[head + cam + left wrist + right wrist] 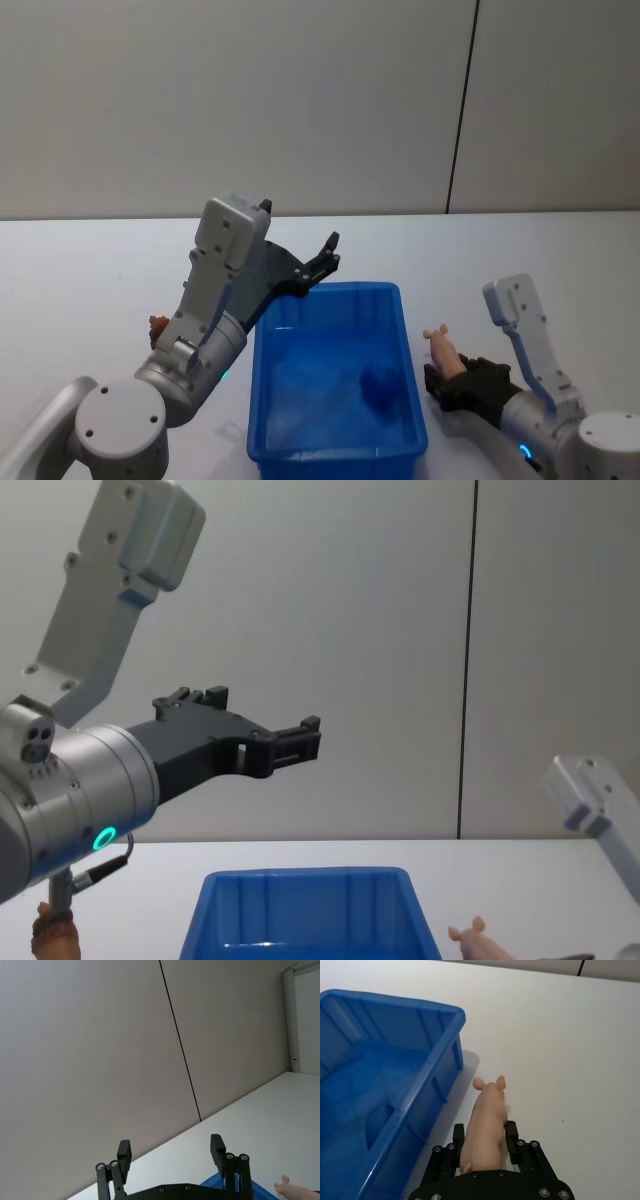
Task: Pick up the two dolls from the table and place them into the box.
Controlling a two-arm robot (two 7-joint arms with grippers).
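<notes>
The pale pink doll (487, 1120) with two pointed ears lies between the fingers of my right gripper (485, 1135), which is closing on it low over the table (560, 260), just right of the blue box (330, 400). In the head view the same doll (440, 348) pokes out of the right gripper (445, 372). The brown doll (158, 325) sits on the table to the left of the box, partly hidden behind my left arm. My left gripper (325, 255) is raised above the box's far left corner, open and holding nothing.
The box (395, 1060) has a dark shadow on its floor. White tabletop stretches behind and to the right of it. A grey wall with a vertical seam (180, 1050) stands behind the table.
</notes>
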